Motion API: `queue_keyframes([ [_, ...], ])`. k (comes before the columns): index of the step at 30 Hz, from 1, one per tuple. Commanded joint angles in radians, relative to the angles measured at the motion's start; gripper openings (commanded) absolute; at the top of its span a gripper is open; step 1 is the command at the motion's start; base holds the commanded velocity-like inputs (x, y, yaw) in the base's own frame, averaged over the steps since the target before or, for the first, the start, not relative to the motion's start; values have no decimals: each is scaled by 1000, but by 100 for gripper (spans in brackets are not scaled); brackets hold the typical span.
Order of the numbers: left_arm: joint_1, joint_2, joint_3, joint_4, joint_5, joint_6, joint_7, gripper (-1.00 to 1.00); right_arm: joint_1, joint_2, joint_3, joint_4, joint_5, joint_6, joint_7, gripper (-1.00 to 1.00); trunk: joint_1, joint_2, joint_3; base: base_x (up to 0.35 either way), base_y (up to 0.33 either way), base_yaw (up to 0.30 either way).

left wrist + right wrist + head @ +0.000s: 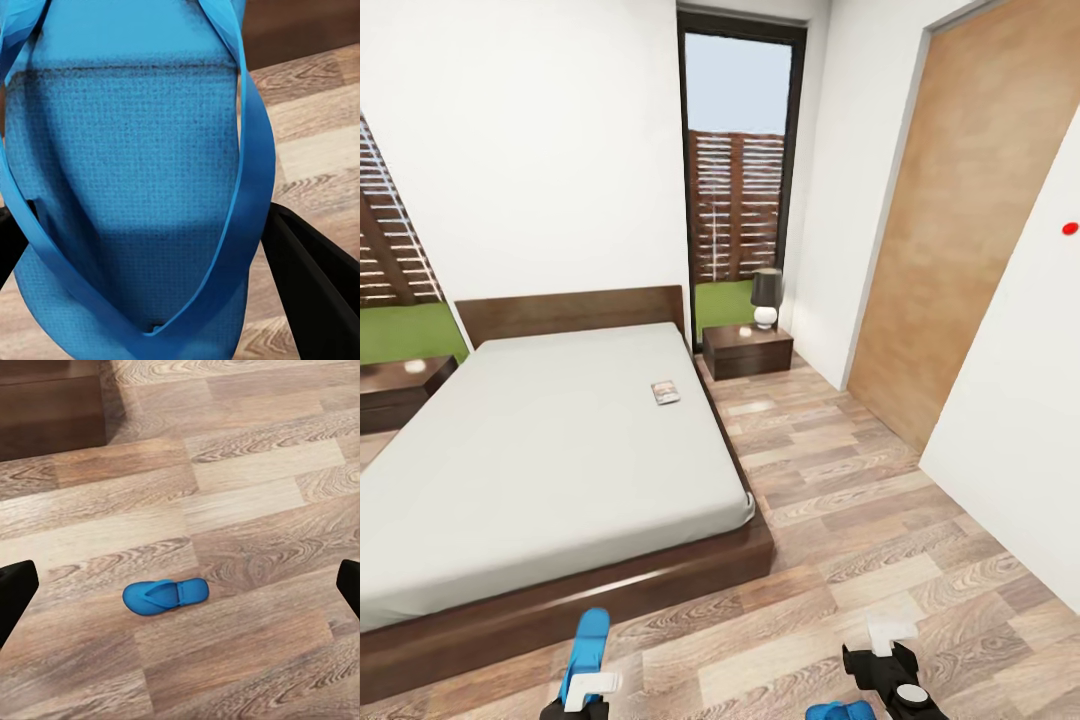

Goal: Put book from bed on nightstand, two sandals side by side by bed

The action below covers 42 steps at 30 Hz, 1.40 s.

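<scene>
The left gripper (582, 690) pinches one sandal (586, 650) upright. The right gripper (895, 665), fingers (15, 596) spread wide, hangs above the other sandal (163, 595), which lies flat on the floor (840, 500), long axis crosswise between them. Farther off, the book (665, 392) lies on the bed (540, 450), near the nightstand (748, 350).
</scene>
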Motion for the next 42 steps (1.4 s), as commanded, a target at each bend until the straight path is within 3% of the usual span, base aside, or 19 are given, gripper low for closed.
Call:
queue_keyframes([
  [1,-1,0,-9,1,10,-4,4,-100,-1,-1,6,0,1,-2,-6,100,1,-2,-3,0,0,0],
  [13,4,0,-9,1,8,-5,4,-100,-1,-1,6,0,1,-2,-6,100,1,-2,-8,0,0,-5],
  [42,6,0,-10,0,9,-19,4,-100,-1,-1,7,0,1,-2,-6,100,1,-2,16,0,0,-80],
])
